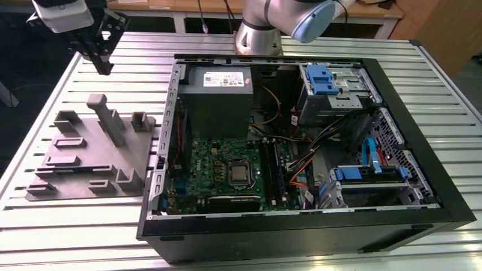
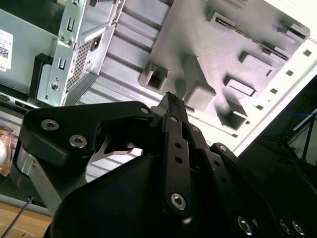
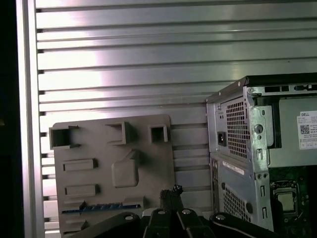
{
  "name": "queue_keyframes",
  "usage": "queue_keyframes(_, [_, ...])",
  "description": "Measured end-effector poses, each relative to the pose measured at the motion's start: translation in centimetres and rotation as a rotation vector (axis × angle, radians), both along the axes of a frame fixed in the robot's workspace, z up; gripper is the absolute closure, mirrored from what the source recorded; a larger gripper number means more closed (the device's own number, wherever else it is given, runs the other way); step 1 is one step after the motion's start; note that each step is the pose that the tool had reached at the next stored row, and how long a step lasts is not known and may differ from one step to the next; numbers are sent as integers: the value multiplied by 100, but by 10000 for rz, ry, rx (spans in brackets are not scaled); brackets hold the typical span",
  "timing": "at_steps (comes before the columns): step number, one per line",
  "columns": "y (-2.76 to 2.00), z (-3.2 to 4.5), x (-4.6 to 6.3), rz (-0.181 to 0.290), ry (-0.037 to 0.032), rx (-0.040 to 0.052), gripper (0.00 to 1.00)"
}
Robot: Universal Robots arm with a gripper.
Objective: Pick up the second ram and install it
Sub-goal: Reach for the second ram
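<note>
Closest to the lens in both wrist views, your gripper (image 2: 171, 98) (image 3: 172, 191) has its jaws pressed together on nothing. In the exterior view the gripper (image 1: 103, 66) hangs at the frame's upper left, beyond the grey tray (image 1: 90, 164). The second ram (image 3: 99, 207) shows as a thin blue line in a tray slot. Part the jaws first, I'd judge, square them across its flat faces at mid-length, and descend straight.

Arm (image 1: 260, 31): silver-grey tube, pale blue joint cap (image 1: 312, 22), 12 o'clock in exterior view. White wrist block (image 1: 64, 14). Pincer (image 1: 103, 66): matte black links, silver hex screws (image 2: 177, 200) in second wrist view.
</note>
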State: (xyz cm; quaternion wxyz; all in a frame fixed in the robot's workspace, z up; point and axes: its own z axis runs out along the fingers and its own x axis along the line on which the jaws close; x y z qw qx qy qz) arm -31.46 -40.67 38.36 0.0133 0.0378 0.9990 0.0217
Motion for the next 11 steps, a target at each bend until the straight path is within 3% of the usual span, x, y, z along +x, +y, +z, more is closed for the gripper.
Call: queue_keyframes(11, [-98,-19,-133,-3,0,1,90])
